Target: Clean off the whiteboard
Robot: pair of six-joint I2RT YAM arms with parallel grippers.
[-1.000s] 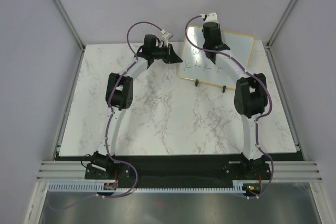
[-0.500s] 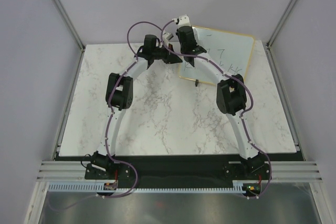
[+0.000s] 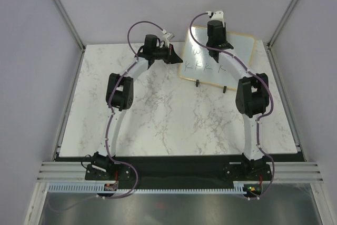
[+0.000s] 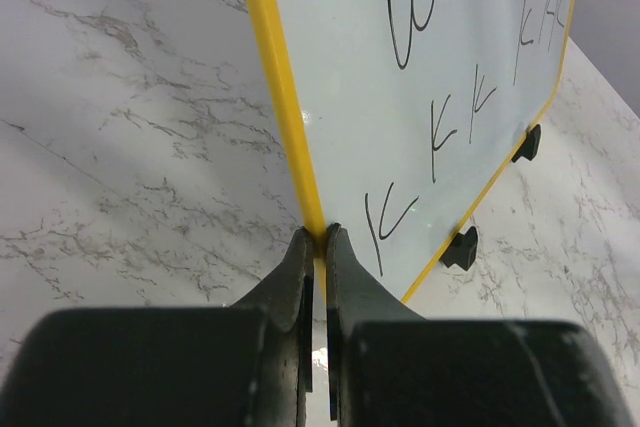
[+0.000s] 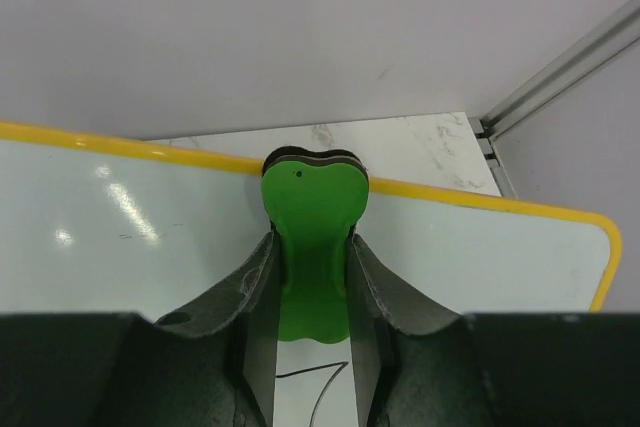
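Swung back from the board's left side half a second ago, the right gripper [image 5: 312, 239] now sits over the upper middle of the small, glossy white, yellow-framed whiteboard [image 3: 239, 46]. Its jaws are clamped on a rounded green eraser block [image 5: 312, 197], whose tip overlaps the board's far rim. The left gripper [image 4: 319, 237] pinches the frame's left edge, jaws nearly closed. The board stands on black clip feet [image 4: 460, 247] at the upper right of the white marble-patterned table [image 3: 158, 114].
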